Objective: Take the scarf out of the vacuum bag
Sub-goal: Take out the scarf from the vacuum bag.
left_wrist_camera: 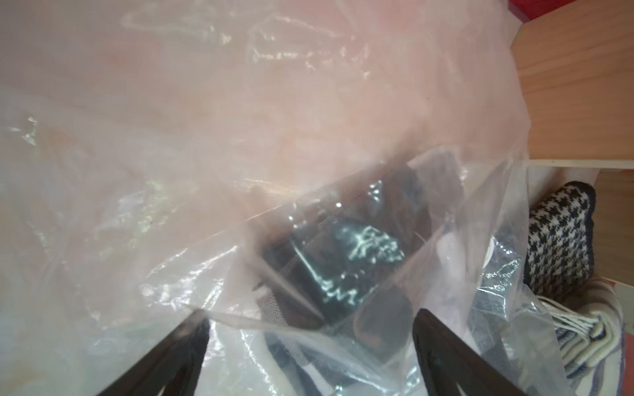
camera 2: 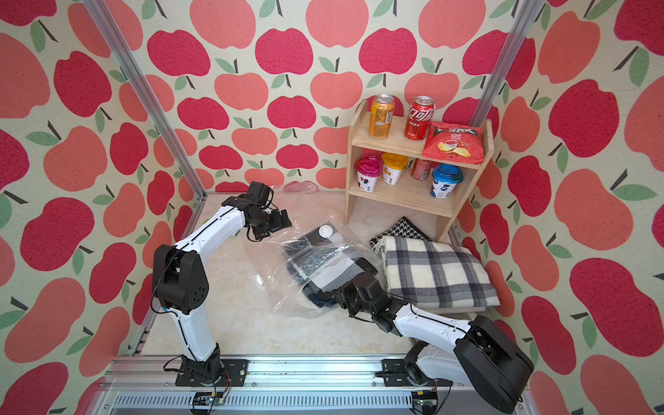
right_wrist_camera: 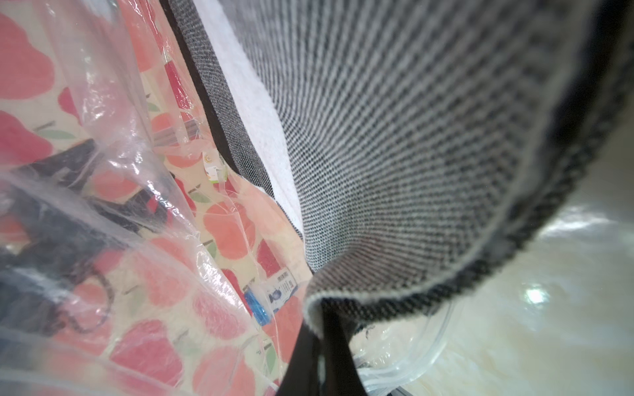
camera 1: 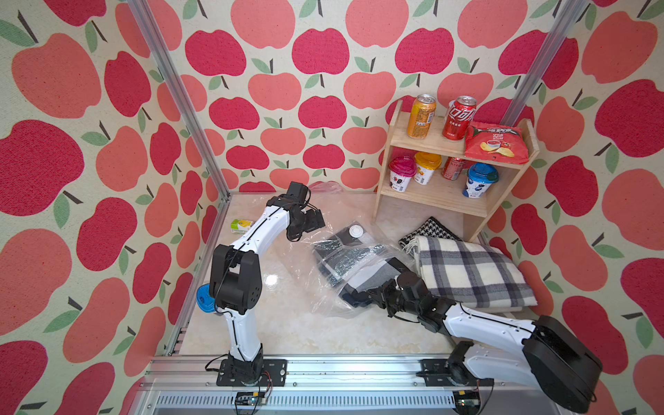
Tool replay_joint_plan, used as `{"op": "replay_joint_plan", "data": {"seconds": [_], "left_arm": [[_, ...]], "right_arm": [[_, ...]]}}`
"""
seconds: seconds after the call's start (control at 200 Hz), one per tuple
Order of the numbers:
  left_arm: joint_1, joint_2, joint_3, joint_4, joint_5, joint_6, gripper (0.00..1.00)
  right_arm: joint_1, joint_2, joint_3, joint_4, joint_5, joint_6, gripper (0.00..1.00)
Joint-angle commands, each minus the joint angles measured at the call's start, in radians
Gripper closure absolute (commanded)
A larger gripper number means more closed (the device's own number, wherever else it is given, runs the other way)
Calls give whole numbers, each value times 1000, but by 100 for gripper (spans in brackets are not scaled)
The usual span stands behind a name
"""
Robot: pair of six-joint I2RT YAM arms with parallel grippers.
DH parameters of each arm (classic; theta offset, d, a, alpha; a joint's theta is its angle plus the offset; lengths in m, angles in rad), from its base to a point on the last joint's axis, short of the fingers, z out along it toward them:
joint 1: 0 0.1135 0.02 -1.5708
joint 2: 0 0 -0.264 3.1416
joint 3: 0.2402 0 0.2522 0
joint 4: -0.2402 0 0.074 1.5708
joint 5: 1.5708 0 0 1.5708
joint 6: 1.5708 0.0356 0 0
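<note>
Marble counter [camera 1: 287,334], apple-print walls [camera 1: 323,54]: vacuum bag [camera 1: 316,284] crumpled at the counter's centre, grey check scarf [camera 1: 346,260] [camera 1: 355,298] mostly inside, its front edge pinched tight by the right hand at the bag's mouth; left hand [camera 1: 315,221] spread wide over the bag's rear-left plastic.

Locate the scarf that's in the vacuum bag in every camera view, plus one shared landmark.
In a top view: scarf at centre, inside the vacuum bag.
In a top view: scarf at centre, in the same bag.
Left wrist: dark weave behind plastic, ahead of the open left gripper.
Right wrist: grey weave fills most of the frame, pinched by the right gripper.
Landmark: the crinkly bag plastic, in all four views.
</note>
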Motion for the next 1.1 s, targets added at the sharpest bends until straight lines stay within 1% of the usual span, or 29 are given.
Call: {"op": "replay_joint_plan", "data": {"seconds": [0.0, 0.19, 0.37, 0.5, 0.7, 0.87, 0.975, 1.09], "left_arm": [[14, 73, 60, -170, 1, -97, 3], [56, 165, 52, -115, 30, -139, 3], [71, 275, 131, -154, 21, -124, 3], [79, 312, 146, -158, 7, -128, 3], [93, 353, 153, -163, 2, -129, 2], [91, 371, 142, -164, -6, -133, 2], [93, 377, 140, -173, -23, -144, 2], [91, 387, 152, -205, -63, -166, 1]], "right_arm": [[-16, -54, -23, -37, -14, -38, 100], [-20, -89, -15, -82, -9, -61, 100], [-20, -48, 56, -133, -41, -124, 100], [-18, -22, 121, -193, -59, -184, 100], [-23, 11, 272, -442, -75, -379, 100], [-26, 64, 410, -670, -119, -550, 100], [-26, 86, 480, -785, -134, -628, 100], [-48, 86, 572, -941, -113, -736, 100]]}}
